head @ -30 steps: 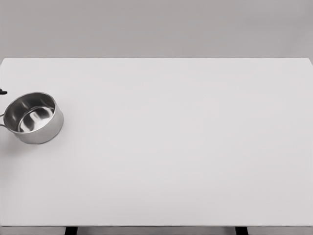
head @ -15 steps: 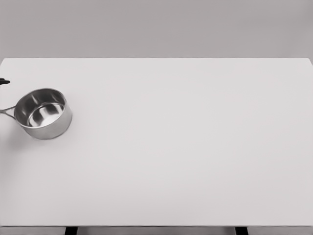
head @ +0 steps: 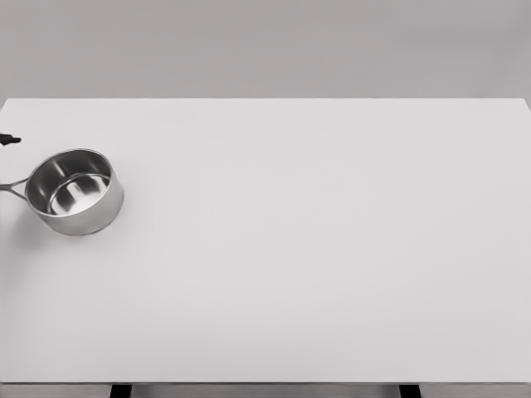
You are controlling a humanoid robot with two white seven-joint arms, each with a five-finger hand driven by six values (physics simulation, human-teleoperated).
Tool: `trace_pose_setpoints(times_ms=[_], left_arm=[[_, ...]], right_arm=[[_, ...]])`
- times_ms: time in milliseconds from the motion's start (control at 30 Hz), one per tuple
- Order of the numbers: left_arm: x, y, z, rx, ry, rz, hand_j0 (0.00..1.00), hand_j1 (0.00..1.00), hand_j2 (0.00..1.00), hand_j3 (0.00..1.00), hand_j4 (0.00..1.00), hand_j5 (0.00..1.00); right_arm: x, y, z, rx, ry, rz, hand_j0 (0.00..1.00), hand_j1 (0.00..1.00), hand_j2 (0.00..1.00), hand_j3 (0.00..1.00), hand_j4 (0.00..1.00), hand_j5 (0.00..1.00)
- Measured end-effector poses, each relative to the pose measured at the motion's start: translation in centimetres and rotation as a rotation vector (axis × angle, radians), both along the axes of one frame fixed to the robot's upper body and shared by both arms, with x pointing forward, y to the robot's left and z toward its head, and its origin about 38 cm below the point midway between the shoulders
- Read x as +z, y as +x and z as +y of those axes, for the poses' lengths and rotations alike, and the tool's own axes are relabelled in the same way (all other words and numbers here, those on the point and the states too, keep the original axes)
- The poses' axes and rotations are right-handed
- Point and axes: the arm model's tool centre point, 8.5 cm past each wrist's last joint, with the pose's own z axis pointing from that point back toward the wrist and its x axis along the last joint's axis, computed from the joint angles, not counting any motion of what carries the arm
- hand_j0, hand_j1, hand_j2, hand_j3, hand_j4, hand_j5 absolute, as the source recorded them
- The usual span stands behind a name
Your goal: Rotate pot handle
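Note:
A shiny steel pot (head: 75, 192) stands upright on the white table (head: 315, 249) near its left edge. It holds nothing. Its thin metal handle stub (head: 12, 187) points left and runs out of the picture. A small dark tip (head: 9, 139) pokes in at the left edge, a little beyond the pot; it is a fingertip of my hand. Nothing else of hand or arm shows in the head view.
The white table fills most of the view, with a grey wall behind it. Two dark table legs (head: 121, 390) show under the front edge.
Over the last second the pot has slid a little right and away from me. The dark tip at the left edge also moved farther back. Since half a second ago almost nothing has shifted.

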Motion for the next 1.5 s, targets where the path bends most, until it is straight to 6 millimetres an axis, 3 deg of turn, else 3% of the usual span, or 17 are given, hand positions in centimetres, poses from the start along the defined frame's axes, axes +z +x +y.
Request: trace_pose_setpoints(times_ms=[233, 333, 400, 733, 933, 1167, 1267, 1500], left_arm=[[0.2, 0.5, 0.4, 0.012, 0.0, 0.0, 1.0, 1.0, 1.0, 1.0, 1.0, 1.0], [1.3, 1.4, -0.1, -0.001, 0.006, -0.023, 1.0, 1.0, 1.0, 1.0, 1.0, 1.0], [0.8, 1.4, -0.4, -0.01, 0.009, -0.009, 1.0, 1.0, 1.0, 1.0, 1.0, 1.0], [0.0, 0.2, -0.7, -0.035, -0.003, 0.019, 1.0, 1.0, 1.0, 1.0, 1.0, 1.0], [1.4, -1.8, -3.3, -0.15, -0.035, 0.009, 1.0, 1.0, 1.0, 1.0, 1.0, 1.0], [7.1, -2.1, -9.0, -0.345, -0.091, -0.116, 1.0, 1.0, 1.0, 1.0, 1.0, 1.0], [9.6, -1.1, -11.2, -0.397, -0.134, -0.208, 1.0, 1.0, 1.0, 1.0, 1.0, 1.0], [7.5, -0.2, -15.3, -0.453, -0.222, -0.19, 1.0, 1.0, 1.0, 1.0, 1.0, 1.0]], right_arm=[[0.0, 0.0, 0.0, 0.0, 0.001, 0.0, 1.0, 1.0, 1.0, 1.0, 1.0, 1.0], [0.0, 0.0, 0.0, 0.0, 0.0, 0.0, 1.0, 1.0, 1.0, 1.0, 1.0, 1.0], [0.0, 0.0, 0.0, 0.0, 0.0, 0.0, 1.0, 1.0, 1.0, 1.0, 1.0, 1.0], [0.0, 0.0, 0.0, 0.0, 0.0, 0.0, 1.0, 1.0, 1.0, 1.0, 1.0, 1.0], [0.0, 0.0, 0.0, 0.0, 0.0, 0.0, 1.0, 1.0, 1.0, 1.0, 1.0, 1.0], [0.0, 0.0, 0.0, 0.0, 0.001, 0.0, 1.0, 1.0, 1.0, 1.0, 1.0, 1.0], [0.0, 0.0, 0.0, 0.0, 0.0, 0.0, 1.0, 1.0, 1.0, 1.0, 1.0, 1.0], [0.0, 0.0, 0.0, 0.0, 0.0, 0.0, 1.0, 1.0, 1.0, 1.0, 1.0, 1.0]])
